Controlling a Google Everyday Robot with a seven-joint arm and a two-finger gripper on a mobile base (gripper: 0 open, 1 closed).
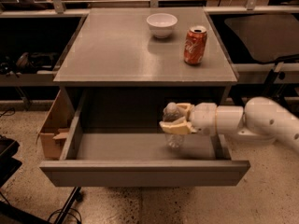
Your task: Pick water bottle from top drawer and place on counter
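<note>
Reaching in from the right, your gripper [174, 118] is clamped around the water bottle [175, 139], which stands upright inside the open top drawer [140, 172], right of its middle and apart from the front panel. On the counter [117, 50], a white bowl [161, 24] and red soda can [195, 45] sit toward the back right corner, so your open room lies along the left and front edges.

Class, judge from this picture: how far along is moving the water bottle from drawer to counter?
Done: the top drawer stands open. In hand: the gripper, inside the drawer, appears closed around the water bottle, not yet lifted out. Left: raise it and set it on the counter.
</note>
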